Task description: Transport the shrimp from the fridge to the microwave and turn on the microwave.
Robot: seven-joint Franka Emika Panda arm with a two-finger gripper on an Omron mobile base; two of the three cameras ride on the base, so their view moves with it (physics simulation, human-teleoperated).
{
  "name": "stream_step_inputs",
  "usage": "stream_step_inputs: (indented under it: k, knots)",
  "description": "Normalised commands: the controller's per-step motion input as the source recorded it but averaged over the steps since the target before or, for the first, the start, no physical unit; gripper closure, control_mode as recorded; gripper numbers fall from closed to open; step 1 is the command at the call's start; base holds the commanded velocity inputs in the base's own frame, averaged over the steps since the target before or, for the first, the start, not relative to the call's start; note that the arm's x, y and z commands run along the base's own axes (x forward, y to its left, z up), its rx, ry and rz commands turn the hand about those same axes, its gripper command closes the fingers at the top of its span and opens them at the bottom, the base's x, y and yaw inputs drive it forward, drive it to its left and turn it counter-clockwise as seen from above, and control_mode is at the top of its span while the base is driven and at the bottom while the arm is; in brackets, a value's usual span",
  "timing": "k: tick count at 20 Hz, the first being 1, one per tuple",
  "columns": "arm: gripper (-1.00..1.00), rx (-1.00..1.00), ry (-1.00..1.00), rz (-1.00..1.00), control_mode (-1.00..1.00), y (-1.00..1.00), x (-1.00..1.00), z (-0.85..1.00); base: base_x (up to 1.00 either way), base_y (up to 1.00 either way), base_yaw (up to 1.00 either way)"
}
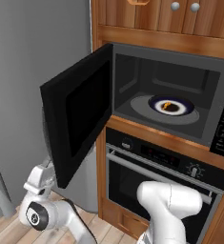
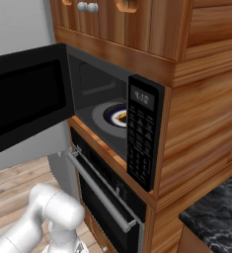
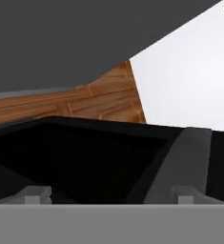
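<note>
Now shrimp (image 1: pixel 166 106): tiny orange curl on plate (image 1: pixel 156 102) w/in microwave (image 1: pixel 173 55).

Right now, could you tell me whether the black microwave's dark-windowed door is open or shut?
Open: the microwave door stands swung out to the left, exposing the round grey turntable and a plate inside.

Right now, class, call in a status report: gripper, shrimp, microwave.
Gripper open, empty, by microwave door. Shrimp on plate inside microwave. Door wide open, not yet closed.
</note>
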Motion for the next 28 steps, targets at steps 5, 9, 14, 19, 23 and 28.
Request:
stream_step_inputs:
  k: [5, 9, 14, 19, 23, 28]
  knots:
    - [-1.00, 0.37, -0.09, -0.01, -1.00, -0.84, -0.14, 0.59, 0.00, 0.00, 0.00]
    - [-1.00, 0.44, 0.00, 0.00, -1.00, -1.00, 0.00, 0.45, 0.00, 0.00, 0.00]
    - [-1.00, 0.43, 0.00, 0.01, -1.00, -1.00, 0.00, 0.31, 0.00, 0.00, 0.00]
    - [-1.00, 0.39, 0.00, 0.01, -1.00, -1.00, 0.11, 0.20, 0.00, 0.00, 0.00]
    - [-1.00, 0.37, -0.02, 0.05, -1.00, -1.00, 0.14, 0.07, 0.00, 0.00, 0.00]
    - [-1.00, 0.38, -0.05, 0.10, -1.00, -1.00, 0.19, 0.06, 0.00, 0.00, 0.00]
